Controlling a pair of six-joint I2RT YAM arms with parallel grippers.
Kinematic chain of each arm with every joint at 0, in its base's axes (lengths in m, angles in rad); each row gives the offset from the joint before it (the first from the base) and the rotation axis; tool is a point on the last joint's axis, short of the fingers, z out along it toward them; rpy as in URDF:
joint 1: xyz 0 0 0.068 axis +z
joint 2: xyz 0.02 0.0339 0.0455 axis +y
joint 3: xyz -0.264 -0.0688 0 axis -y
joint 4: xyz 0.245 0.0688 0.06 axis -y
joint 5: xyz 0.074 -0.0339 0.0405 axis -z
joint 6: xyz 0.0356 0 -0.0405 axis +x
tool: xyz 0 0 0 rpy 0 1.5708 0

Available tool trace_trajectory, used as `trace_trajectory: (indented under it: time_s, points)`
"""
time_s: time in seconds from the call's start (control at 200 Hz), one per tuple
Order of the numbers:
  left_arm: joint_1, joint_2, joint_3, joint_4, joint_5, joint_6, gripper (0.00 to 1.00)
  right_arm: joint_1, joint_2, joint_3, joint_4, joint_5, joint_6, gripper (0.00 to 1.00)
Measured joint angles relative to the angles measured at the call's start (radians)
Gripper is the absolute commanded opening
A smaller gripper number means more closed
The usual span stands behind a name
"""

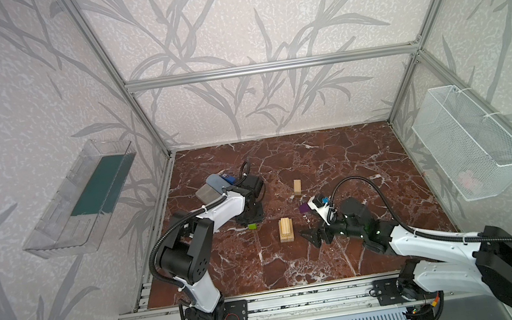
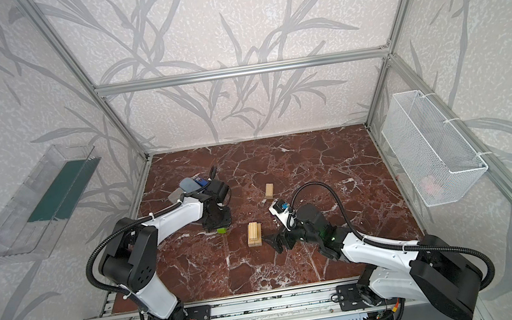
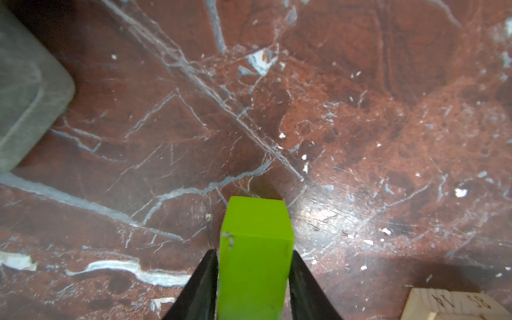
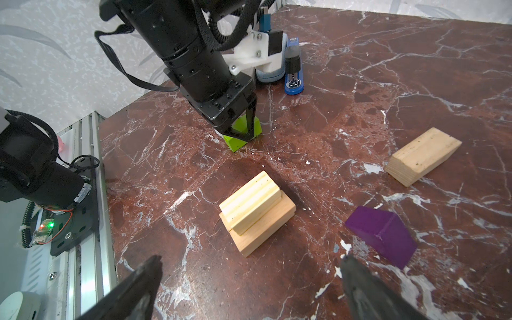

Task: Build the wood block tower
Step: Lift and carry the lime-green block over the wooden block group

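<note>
Green block pinched, down on the table – tower only a two-layer stack so far.
On the left wall, a clear bin holding one dark green slab; on the right wall, a mesh basket with one pink lump. Counted: one green block, one stack, one loose pale block, one purple block. Left gripper narrowed against the green block's two sides – contact seen from both wrists. Right gripper spread wide, empty, near the stack.
</note>
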Motion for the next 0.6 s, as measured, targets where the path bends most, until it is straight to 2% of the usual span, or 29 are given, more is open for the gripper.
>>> trace_trajectory:
  time_s: [0.6]
  points:
    - [-0.035, 0.040, 0.020, -0.012, -0.055, 0.008, 0.27, 0.000, 0.000, 0.000, -0.013, 0.000, 0.000, 0.99]
